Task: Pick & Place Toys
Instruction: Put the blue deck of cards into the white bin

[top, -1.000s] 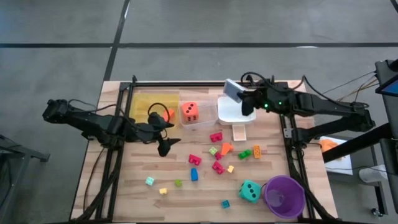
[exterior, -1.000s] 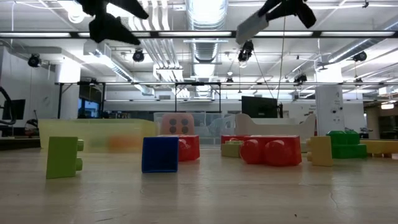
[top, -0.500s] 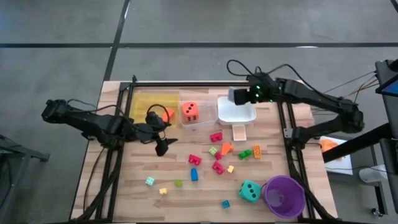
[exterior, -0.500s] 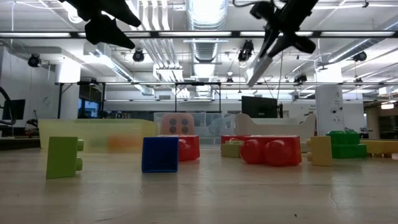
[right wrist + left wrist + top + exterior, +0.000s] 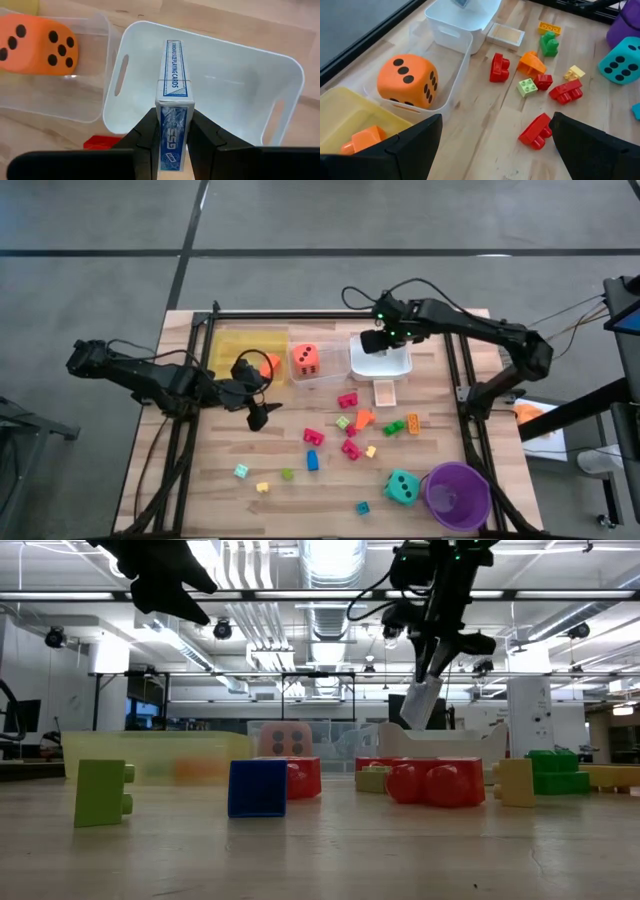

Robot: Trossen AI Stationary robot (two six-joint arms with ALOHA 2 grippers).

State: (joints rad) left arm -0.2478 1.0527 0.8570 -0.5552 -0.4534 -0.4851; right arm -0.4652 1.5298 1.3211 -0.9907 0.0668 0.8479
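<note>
The card box [image 5: 173, 105] was clamped on edge in the right hand [image 5: 172, 137], directly above the white tray [image 5: 280, 80], long axis pointing down. The left hand [image 5: 495, 145], spread apart, was held near the orange die [image 5: 410, 80].

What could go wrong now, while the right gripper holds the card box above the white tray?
1. The right gripper pinches only one end of the card box, so the box might tilt or slip before release.
2. The box hangs on end over the white tray; dropped like this, it may land leaning on a wall.
3. The clear tray with the orange die stands close beside, so drifting could mean a wrong bin.
</note>
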